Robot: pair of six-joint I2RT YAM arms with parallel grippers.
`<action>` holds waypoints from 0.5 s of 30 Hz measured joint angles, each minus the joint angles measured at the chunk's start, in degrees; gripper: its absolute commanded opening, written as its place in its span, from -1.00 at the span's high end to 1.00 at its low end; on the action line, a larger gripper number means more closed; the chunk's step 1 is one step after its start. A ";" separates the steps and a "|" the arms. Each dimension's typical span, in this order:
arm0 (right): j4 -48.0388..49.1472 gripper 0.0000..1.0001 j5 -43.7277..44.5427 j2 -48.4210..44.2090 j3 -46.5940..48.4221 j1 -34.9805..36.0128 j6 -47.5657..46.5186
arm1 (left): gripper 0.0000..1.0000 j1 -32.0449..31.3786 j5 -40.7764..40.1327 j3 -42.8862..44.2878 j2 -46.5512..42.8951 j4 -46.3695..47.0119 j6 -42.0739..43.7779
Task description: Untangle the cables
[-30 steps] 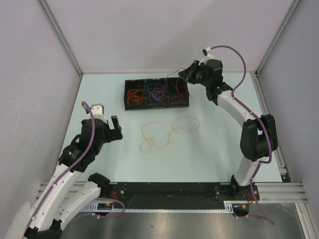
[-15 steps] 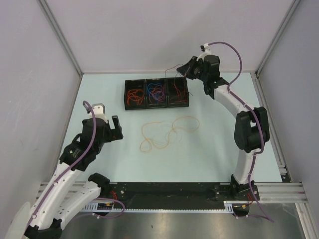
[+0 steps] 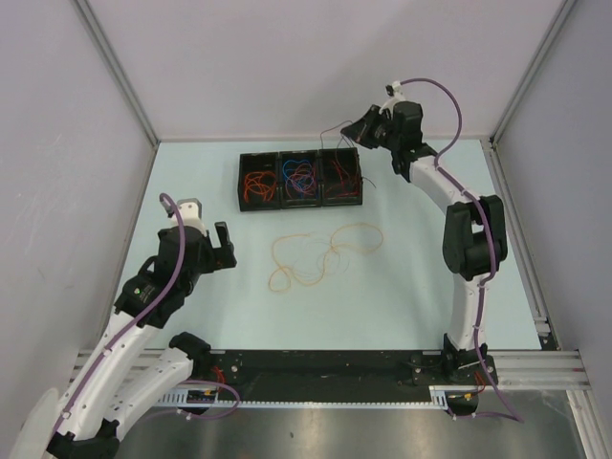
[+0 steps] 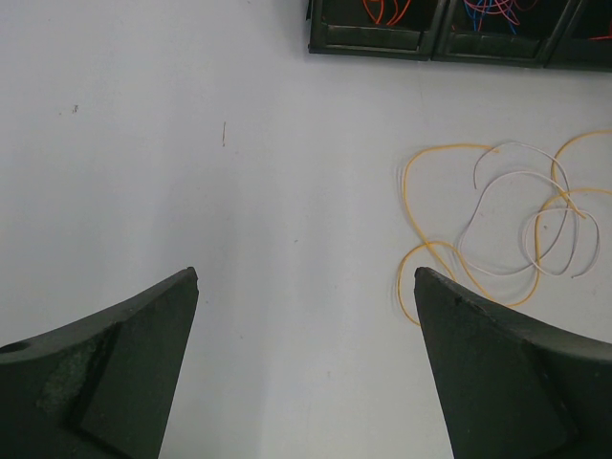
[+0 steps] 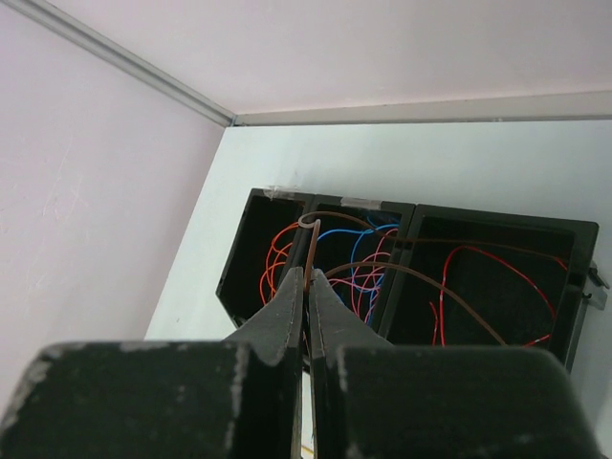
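A black three-compartment tray [image 3: 287, 205] holds tangled cables: orange-red ones [image 3: 258, 184] on the left, blue and pink ones [image 3: 300, 176] in the middle, red and dark ones [image 3: 341, 175] on the right. My right gripper [image 3: 356, 134] is raised over the tray's far right corner. In the right wrist view it [image 5: 308, 277] is shut on a thin brown cable [image 5: 393, 265] that trails back down into the tray [image 5: 497, 212]. Loose yellow cables [image 3: 320, 256] and a white cable [image 4: 516, 222] lie on the table in front of the tray. My left gripper [image 3: 223, 247] is open and empty to their left.
The pale table is walled by grey panels on three sides. The tray's front wall [image 4: 368, 38] shows at the top of the left wrist view, with the yellow loops [image 4: 411, 206] just right of my open left gripper [image 4: 306, 287].
My right gripper has sunk a little and drawn back towards the far wall, pulling the brown cable out of the tray. My left arm has not moved.
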 measured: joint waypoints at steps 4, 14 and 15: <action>-1.38 1.00 0.17 -0.46 0.28 0.44 -0.35 | -0.99 0.00 0.00 -0.02 0.00 0.02 0.00; -2.69 1.00 0.28 -3.52 2.86 2.49 -0.66 | -1.00 0.00 0.02 -0.09 -0.68 0.33 0.00; -2.73 1.00 0.31 -3.52 3.30 2.67 -0.68 | -0.99 0.00 0.02 -0.09 -0.70 0.35 0.00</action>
